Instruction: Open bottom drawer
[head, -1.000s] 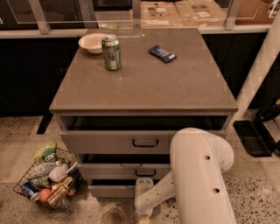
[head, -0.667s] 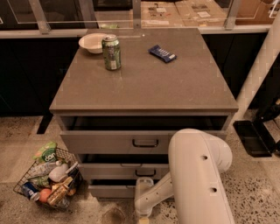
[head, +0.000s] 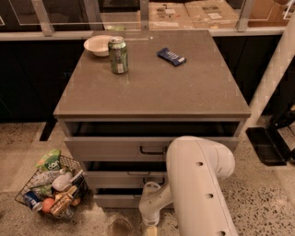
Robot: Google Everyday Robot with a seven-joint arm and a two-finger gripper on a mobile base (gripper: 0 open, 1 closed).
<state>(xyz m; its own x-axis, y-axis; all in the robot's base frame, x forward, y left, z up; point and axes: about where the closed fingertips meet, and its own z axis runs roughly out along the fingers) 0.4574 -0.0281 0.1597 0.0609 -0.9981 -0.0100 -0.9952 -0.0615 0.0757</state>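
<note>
Camera view, looking down on the front of a cabinet.

Count on the cabinet top (head: 184, 87):
- One white bowl (head: 98, 45), at the far left corner.
- One green can (head: 118, 56), upright, just beside the bowl on its near side.
- One blue packet (head: 171, 56), lying flat, well apart from the can.

Count in the cabinet front: three drawers.
- Top drawer (head: 106, 148): pulled out slightly, with a dark gap above its front.
- Middle drawer (head: 115, 179): set further back.
- Bottom drawer (head: 115, 200): lowest of the three, just above the floor, with a narrow dark gap above its front. Right part of the front hidden behind the arm.

Count of robot parts: one white arm (head: 198, 184), filling the lower right. One gripper (head: 150, 225), low in front of the bottom drawer's centre, at the lower frame edge. Cannot tell whether open or closed.

Surface and room:
- Grey-brown, matte top.
- Speckled stone floor (head: 258, 198).
- One wire basket (head: 69, 161) of groceries on the floor, left of the drawers.
- Glass railing (head: 64, 14) behind the cabinet.
</note>
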